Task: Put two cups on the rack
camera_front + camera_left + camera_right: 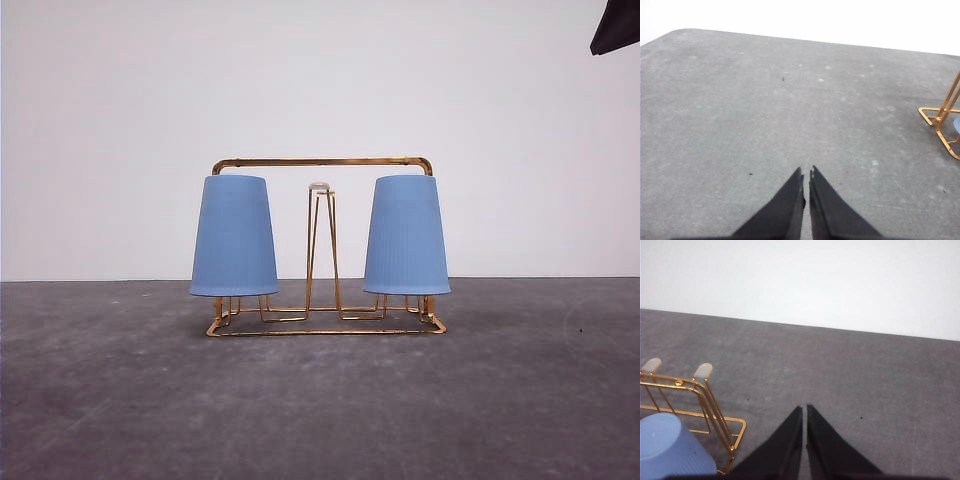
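In the front view, the prongs under the two cups are hidden: the left cup [233, 236] and the right cup [406, 236] cover all but short wire stubs at their rims, and the rack [325, 325] handle ends are partly masked behind the cup tops. A dark shape [616, 26] is cut off by the upper right corner (it is the right gripper's finger tip). In the left wrist view, the rack is cut by the frame edge, and a blue sliver there is too small to identify. In the right wrist view, one cup is cropped at the corner.
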{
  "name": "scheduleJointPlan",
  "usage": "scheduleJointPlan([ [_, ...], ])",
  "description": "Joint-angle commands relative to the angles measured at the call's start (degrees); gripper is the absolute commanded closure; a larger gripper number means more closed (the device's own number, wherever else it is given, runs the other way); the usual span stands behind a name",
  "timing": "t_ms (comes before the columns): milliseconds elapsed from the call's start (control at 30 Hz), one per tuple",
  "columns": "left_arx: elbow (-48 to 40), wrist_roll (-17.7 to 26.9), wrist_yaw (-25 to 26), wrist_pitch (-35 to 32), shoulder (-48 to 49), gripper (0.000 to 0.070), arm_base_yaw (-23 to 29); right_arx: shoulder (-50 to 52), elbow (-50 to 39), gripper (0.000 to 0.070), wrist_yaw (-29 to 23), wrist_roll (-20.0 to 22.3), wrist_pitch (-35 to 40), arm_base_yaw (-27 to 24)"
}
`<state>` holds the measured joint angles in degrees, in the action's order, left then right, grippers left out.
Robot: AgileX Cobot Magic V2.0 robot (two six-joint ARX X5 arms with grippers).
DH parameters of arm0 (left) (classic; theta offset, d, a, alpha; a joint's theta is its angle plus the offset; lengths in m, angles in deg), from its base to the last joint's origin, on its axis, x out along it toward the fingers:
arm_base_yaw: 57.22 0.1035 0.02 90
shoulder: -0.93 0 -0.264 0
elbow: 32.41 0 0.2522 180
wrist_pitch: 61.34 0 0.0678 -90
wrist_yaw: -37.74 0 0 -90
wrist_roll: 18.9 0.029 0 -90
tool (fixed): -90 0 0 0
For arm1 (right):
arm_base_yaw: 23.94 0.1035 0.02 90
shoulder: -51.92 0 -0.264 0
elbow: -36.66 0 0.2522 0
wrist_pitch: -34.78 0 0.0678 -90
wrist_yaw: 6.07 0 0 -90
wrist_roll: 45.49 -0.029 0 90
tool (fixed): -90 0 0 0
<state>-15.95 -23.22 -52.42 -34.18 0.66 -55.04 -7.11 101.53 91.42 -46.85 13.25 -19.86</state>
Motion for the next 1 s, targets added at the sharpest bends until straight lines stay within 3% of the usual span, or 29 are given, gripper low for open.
scheduleJointPlan([
  [0,-0.9,-0.3,-0.1,0.3,0.1,0.07,0.0,-0.4,0.8,0.0689,0.0,-0.5,1.1,0.0],
  [733,-0.9,-0.3,-0.1,0.3,0.1,0.07,0.0,0.5,0.8,0.0689,0.0,-0.4,2.4,0.4],
  [800,-0.9,-0.3,-0.1,0.3,0.1,0.07,0.0,1.1,0.8,0.0689,-0.2,2.9,1.9,0.1],
  [967,-0.9,-0.3,-0.1,0.3,0.1,0.07,0.0,5.6,-1.3,0.0689,-0.3,5.6,-4.9,-0.7],
])
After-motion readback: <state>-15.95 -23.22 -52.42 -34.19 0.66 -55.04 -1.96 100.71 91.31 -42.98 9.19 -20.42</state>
